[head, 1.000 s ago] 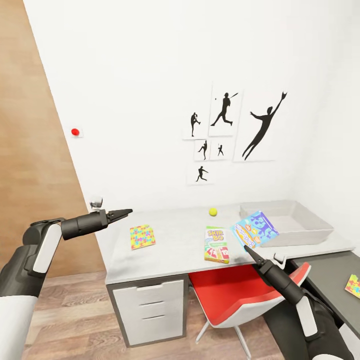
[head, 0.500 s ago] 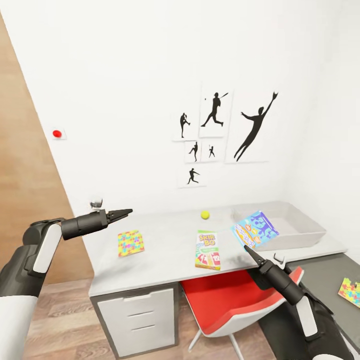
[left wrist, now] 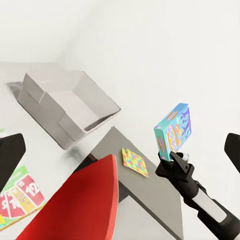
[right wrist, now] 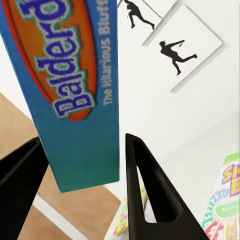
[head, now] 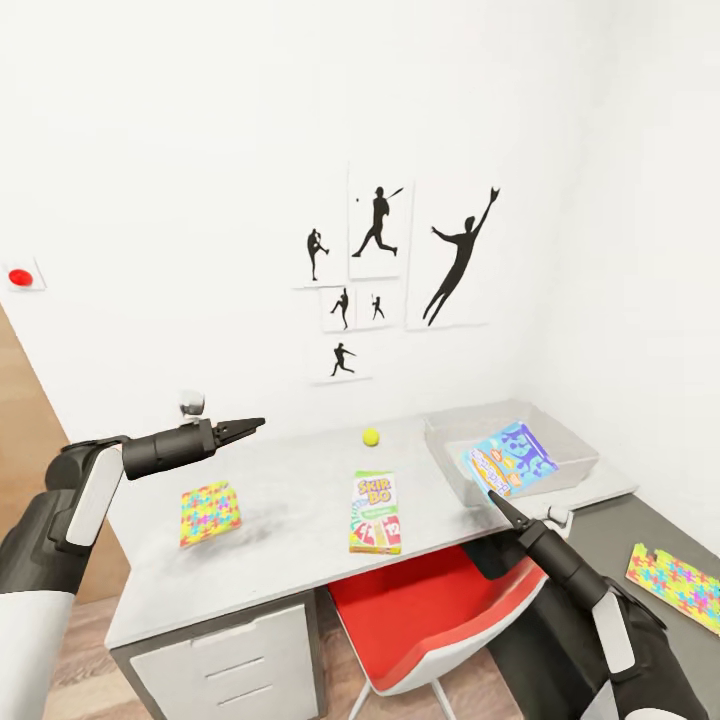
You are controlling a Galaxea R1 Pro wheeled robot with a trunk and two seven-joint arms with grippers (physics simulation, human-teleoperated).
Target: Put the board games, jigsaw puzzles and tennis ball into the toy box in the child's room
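My right gripper (head: 495, 496) is shut on the lower edge of the small blue board game (head: 511, 457), holding it upright in the air in front of the light-grey toy box (head: 570, 437). The same blue board game (right wrist: 70, 85) sits between the two black fingers in the right wrist view. My left gripper (head: 246, 425) is open and holds nothing, above the table's left part. On the table (head: 290, 560) lie the Skip-Bo board game (head: 376, 512), the tennis ball (head: 371, 437) and one jigsaw puzzle (head: 210, 512). The other jigsaw puzzle (head: 680, 588) lies on the lower dark-grey section.
A red chair (head: 430, 610) with a white shell is tucked under the table, right below my right arm. White drawers (head: 225, 665) stand under the table's left end. White walls with silhouette posters (head: 400, 260) close the corner behind the table.
The whole picture has slid left as the camera turned right, so the table things sit further left and more of the dark-grey section shows. Both arms hold their poses, blue game still gripped.
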